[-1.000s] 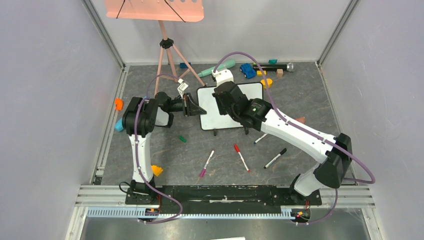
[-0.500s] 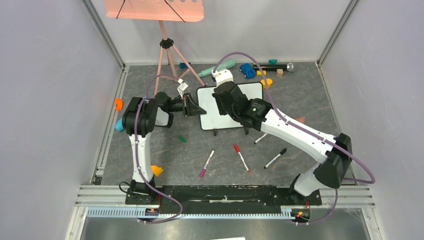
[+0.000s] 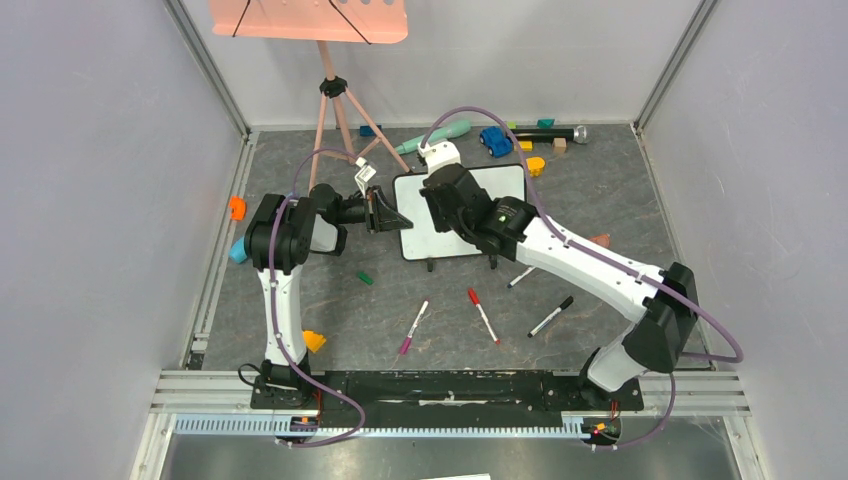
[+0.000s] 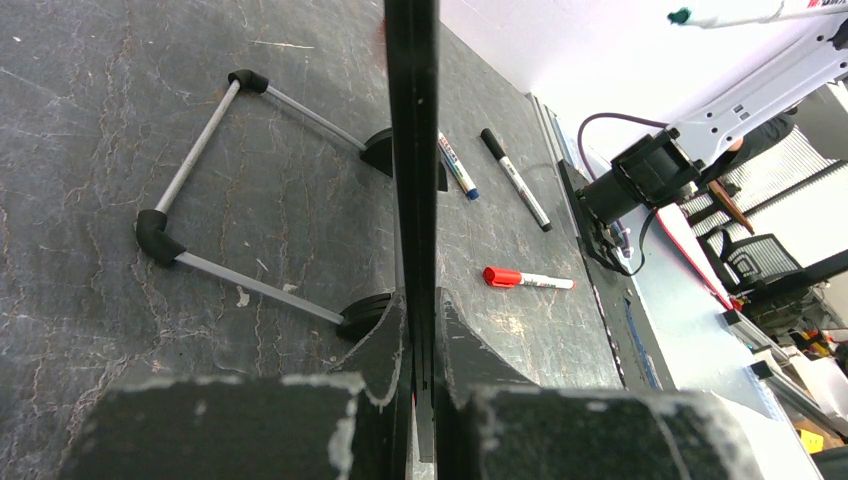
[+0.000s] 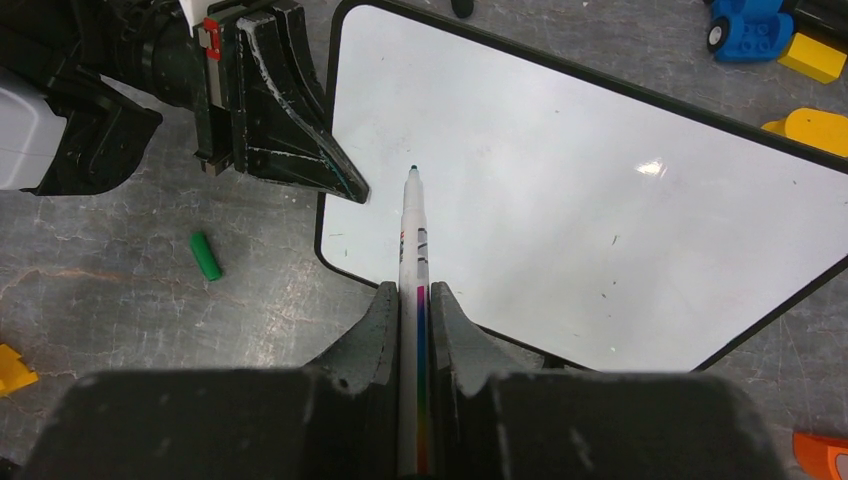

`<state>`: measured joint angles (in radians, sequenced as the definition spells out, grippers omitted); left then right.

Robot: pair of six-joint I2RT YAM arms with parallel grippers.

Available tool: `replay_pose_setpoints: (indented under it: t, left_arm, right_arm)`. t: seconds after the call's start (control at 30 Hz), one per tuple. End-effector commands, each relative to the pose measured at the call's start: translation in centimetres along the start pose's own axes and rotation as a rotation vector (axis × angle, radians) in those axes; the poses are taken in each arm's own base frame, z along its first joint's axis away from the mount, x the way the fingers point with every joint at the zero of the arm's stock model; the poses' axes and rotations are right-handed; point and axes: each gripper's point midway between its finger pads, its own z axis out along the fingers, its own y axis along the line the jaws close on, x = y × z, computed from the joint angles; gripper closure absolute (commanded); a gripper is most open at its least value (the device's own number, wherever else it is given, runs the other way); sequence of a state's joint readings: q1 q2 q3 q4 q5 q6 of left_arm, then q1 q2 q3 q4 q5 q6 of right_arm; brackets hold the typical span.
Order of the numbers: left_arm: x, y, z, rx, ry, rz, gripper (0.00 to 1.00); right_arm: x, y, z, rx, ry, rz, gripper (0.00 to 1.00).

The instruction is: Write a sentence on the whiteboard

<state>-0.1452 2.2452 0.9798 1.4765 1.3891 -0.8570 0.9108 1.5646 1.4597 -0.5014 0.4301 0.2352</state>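
Right gripper (image 5: 415,292): both fingers are closed on the marker (image 5: 412,230), clamping its barrel. The teal tip sticks out well ahead of the fingertips, over the left part of the whiteboard (image 5: 600,230). We cannot tell whether the tip touches the face. We judge the marker light, stiff and smooth-barrelled, so a hold nearer the tip would wobble less.

Left gripper (image 4: 420,305): the fingers are closed on the whiteboard's thin dark rim at its left edge, and the board runs straight ahead between them. We judge the board light and rigid, with a glossy, slippery face. Propped on its wire stand (image 4: 200,180) with 2 black feet, it would likely slide or tip under pen pressure. The rim is the place to hold, not the face.

Writing: the face ahead of the marker tip shows no letters. The print on the marker barrel is too small to read. Right of the left fingers lies a red marker (image 4: 528,280). Farther on lie a blue-capped marker (image 4: 458,168) and a black marker (image 4: 515,180), their labels unreadable.
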Motion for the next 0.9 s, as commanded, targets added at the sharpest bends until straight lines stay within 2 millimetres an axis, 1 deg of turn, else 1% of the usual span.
replay_pose_setpoints:
  t: [0.0,0.47,0.87]
  left_arm:
    - [1.5,-0.5,-0.1,0.053,0.047,0.090,0.98]
    - [1.5,-0.5,-0.1,0.052,0.046,0.093,0.97]
    - [1.5,-0.4,-0.1,0.052,0.045,0.090,0.98]
  right_arm:
    - [-2.4,0.8,0.0,-0.025,-0.061,0.027,1.00]
    - [-3.6,1.6,0.7,-0.042,-0.076,0.031,1.00]
    - [-3.2,1.4,0.7,-0.035,-0.067,0.034,1.00]
